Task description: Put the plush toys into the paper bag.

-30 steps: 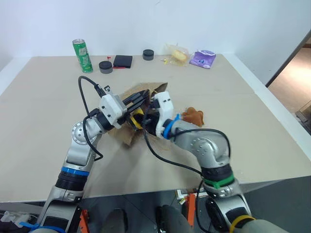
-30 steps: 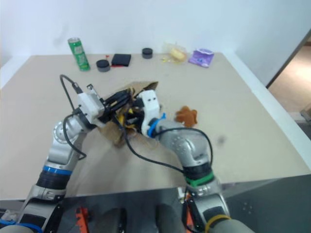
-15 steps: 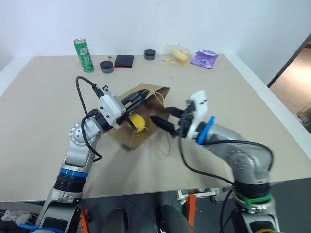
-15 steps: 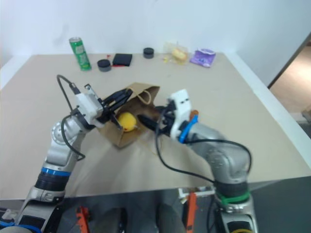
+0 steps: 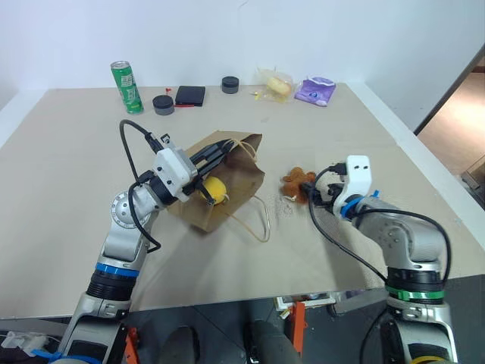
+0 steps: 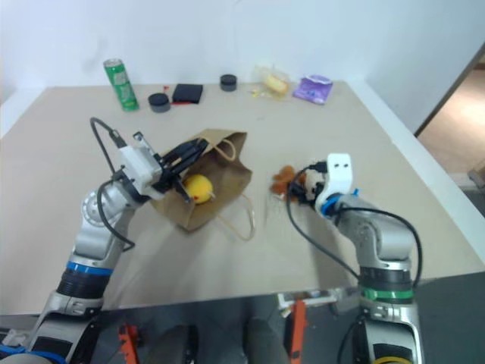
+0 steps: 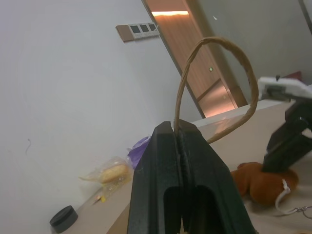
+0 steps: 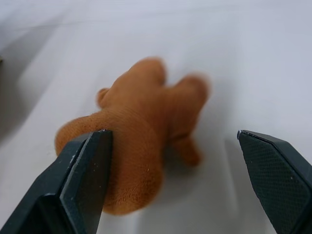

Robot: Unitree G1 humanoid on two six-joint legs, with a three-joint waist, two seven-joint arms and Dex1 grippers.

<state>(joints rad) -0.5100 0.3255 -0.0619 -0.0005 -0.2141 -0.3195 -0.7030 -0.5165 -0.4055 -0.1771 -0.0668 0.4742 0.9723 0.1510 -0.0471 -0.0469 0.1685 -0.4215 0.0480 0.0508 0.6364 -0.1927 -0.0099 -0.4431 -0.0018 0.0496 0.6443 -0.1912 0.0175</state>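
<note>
a beige tabletop (image 5: 68, 197) holds a plain brown kraft paper bag (image 5: 231, 189) lying on its side, its twisted cord handle pinched by the closed left gripper (image 5: 224, 149). a round yellow plush ball (image 5: 214, 190) sits in the bag's mouth. the right gripper (image 8: 175, 161), fingers spread wide, straddles a small reddish-brown bear plush (image 5: 298, 183) beside the bag.

My left gripper (image 5: 221, 149) pinching paper bag (image 5: 227, 186) handle, yellow plush (image 5: 214, 189) sitting inside. My right gripper (image 5: 312, 191) gaping beside brown bear plush (image 5: 297, 182) on table (image 5: 68, 167).
</note>
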